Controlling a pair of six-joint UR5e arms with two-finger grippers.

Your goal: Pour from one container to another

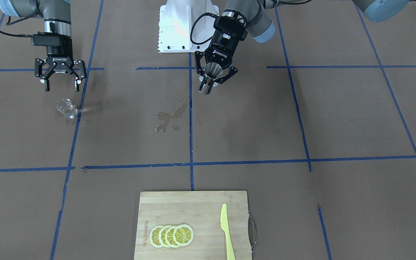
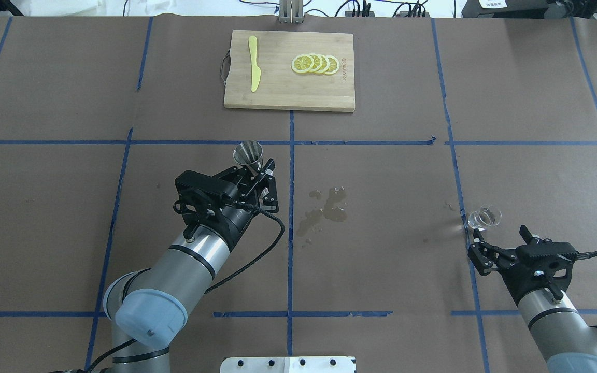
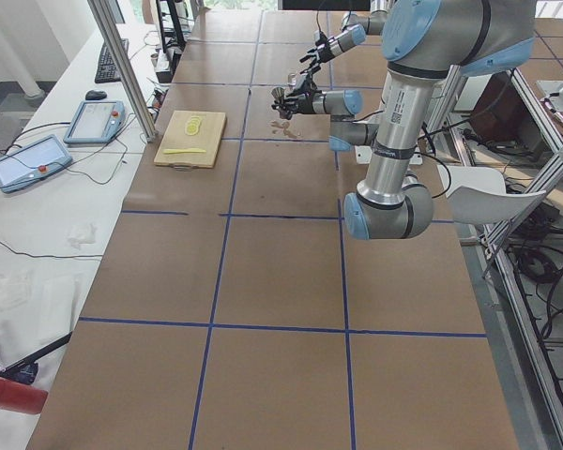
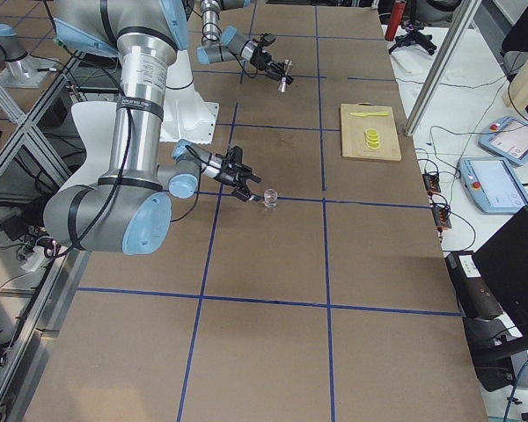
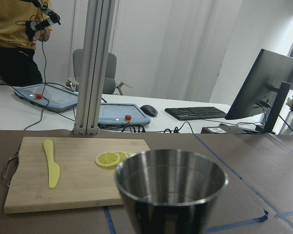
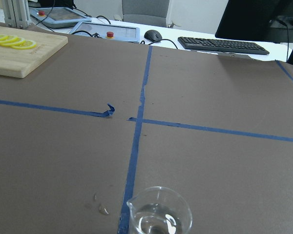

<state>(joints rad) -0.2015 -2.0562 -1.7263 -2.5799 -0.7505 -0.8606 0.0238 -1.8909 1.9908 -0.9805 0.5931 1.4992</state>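
L gripper (image 2: 258, 173) clamps steel jigger (image 2: 247, 153) at its waist, aloft mid-table; R gripper (image 1: 62, 86) hangs spread-jawed just behind glass beaker (image 1: 66, 108), upright on table (image 1: 338, 126). Beaker prob. light, slick, breakable: grasp across wall, below rim.

- A tabletop (image 2: 381, 269) covered in brown paper, marked into squares by blue tape lines (image 2: 371, 142), fills the foreground.
- A square aluminium post (image 5: 98, 63) rises at its far edge.
- Beyond it runs a white desk (image 5: 19, 117) carrying a black keyboard (image 5: 195, 113), a mouse (image 5: 149, 110), a dark monitor (image 5: 263, 95) and two grey teach pendants (image 5: 121, 114).
- A grey office chair (image 5: 78, 66) stands before a plain pale wall (image 5: 185, 48).
- The light is even and soft.
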